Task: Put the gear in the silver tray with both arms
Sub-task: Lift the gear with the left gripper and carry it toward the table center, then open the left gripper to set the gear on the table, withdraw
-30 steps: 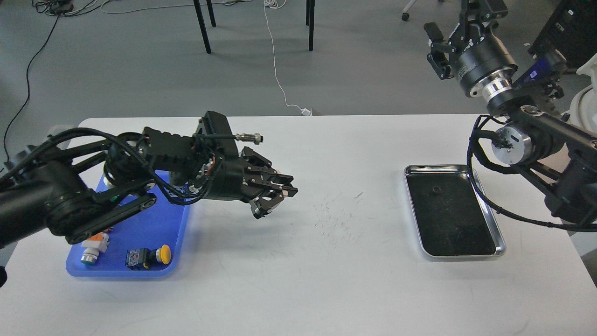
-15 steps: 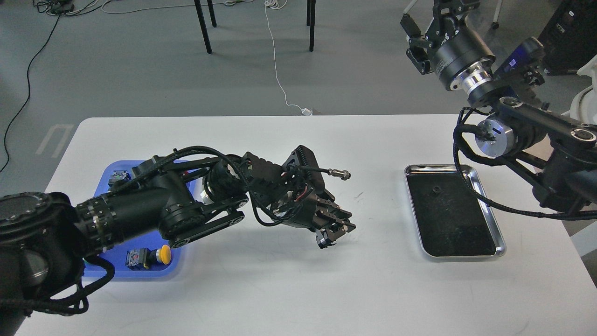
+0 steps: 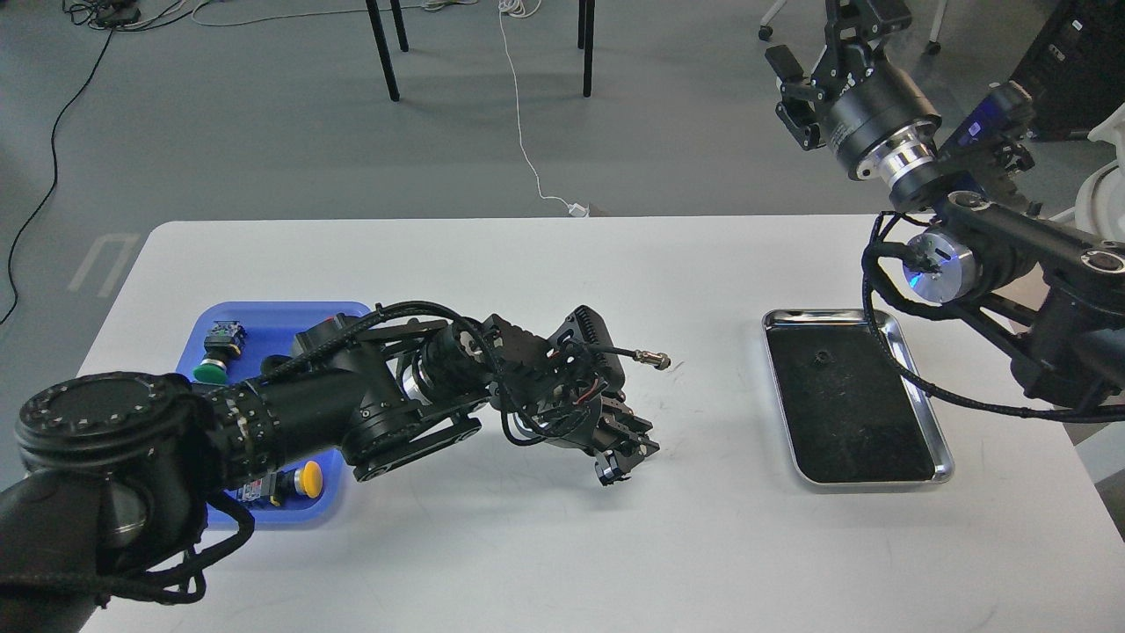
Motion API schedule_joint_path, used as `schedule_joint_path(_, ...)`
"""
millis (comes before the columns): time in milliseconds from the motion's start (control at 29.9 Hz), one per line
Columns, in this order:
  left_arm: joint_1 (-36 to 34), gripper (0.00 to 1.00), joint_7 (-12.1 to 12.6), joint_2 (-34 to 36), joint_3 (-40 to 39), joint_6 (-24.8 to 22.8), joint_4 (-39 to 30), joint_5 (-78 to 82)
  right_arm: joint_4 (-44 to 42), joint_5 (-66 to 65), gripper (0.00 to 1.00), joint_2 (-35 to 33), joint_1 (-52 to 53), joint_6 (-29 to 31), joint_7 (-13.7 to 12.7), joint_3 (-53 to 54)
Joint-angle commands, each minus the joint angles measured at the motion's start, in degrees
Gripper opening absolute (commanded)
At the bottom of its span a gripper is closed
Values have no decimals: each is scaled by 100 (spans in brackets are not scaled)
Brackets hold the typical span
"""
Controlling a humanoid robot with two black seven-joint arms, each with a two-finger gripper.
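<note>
My left gripper hangs low over the white table's middle, pointing down and right. It is shut on a small dark gear at its fingertips. The silver tray lies on the table at the right, well apart from the left gripper. Its dark bottom shows one small dark spot near the far end. My right gripper is raised high beyond the table's far right corner, above the tray's far end. Its fingers are spread, it holds nothing, and it is partly cut off by the top edge.
A blue plastic tray at the left holds a green push-button and a yellow push-button, partly hidden by my left arm. Chair legs and cables lie on the floor beyond the table.
My left arm has swung right from above the blue tray to the table's middle and dropped lower, gripper still shut. My right gripper has shifted slightly, staying high.
</note>
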Motion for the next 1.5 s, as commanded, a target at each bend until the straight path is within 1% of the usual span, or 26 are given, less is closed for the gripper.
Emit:
schedule_joint_path(0,0,18,-1,0,3,10,45,0,-4,-1,97,-1,0,0,0,-11)
schedule_joint_path(33,0,22,-1,0,3,1,45,0,-4,-1,97,-1,0,0,0,-11)
schedule_joint_path(67,0,28,-1,0,3,1,45,0,-4,-1,97,-1,0,0,0,-11)
schedule_joint_path(100,0,39,-1,0,3,10,45,0,-4,-1,97,-1,0,0,0,-11)
schedule_joint_path(167,9,73,-1,0,3,10,45,0,-4,-1,97,-1,0,0,0,-11)
schedule_joint_path(201,18,83,-1,0,3,10,45,0,-4,-1,97,-10,-9,0,0,-11)
schedule_joint_path(301,18,89,-1,0,-50,54,10,0,5,-1,97,-36,-9,9,0,-11)
schedule_joint_path(368,18,93,-1,0,-76,229,-25,0,14,-1,97,-132,-18,26,0,-11)
schedule_joint_path(468,9,95,-1,245,-373,458,-95,0,58,-9,97,-308,-35,79,0,-29)
schedule_joint_path(602,44,96,-1,877,-1279,441,-429,-106,172,-167,98,-703,-184,201,0,-81)
schedule_joint_path(736,474,97,-1,1616,-1570,484,-613,-2465,303,-772,98,-1169,-202,781,0,-678)
schedule_joint_path(836,921,97,-1,2091,-1894,493,-911,-4540,462,-1790,98,-1503,-194,1255,0,-1065)
schedule_joint_path(903,1448,98,-1,2276,-2368,467,-1219,-5709,523,-2703,98,-1592,-176,1493,0,-1311)
schedule_joint_path(1003,2186,98,-1,2285,-3238,432,-1527,-6732,541,-4040,99,-1636,-27,1634,0,-1689)
schedule_joint_path(1070,2644,98,-1,2207,-3757,441,-1642,-7041,541,-4787,99,-1601,253,1696,0,-2048)
schedule_joint_path(1137,2952,98,-1,2154,-4161,484,-1756,-7147,541,-5342,99,-1513,666,1775,0,-2636)
schedule_joint_path(1170,3058,98,-1,2075,-4363,502,-1800,-7234,550,-5597,99,-1365,1007,1784,0,-3083)
schedule_joint_path(1237,3155,98,-1,1987,-4680,493,-1792,-7602,541,-5827,99,-1066,1518,1784,0,-3734)
schedule_joint_path(1337,3278,98,-1,1995,-5006,493,-1800,-8664,532,-5942,99,-601,2125,1784,0,-4544)
schedule_joint_path(1404,3305,98,-1,1995,-5077,493,-1792,-9123,524,-5951,99,-231,2381,1793,0,-4861)
schedule_joint_path(1471,3305,98,-1,2004,-5095,502,-1792,-9160,497,-6073,99,138,2513,1784,0,-5116)
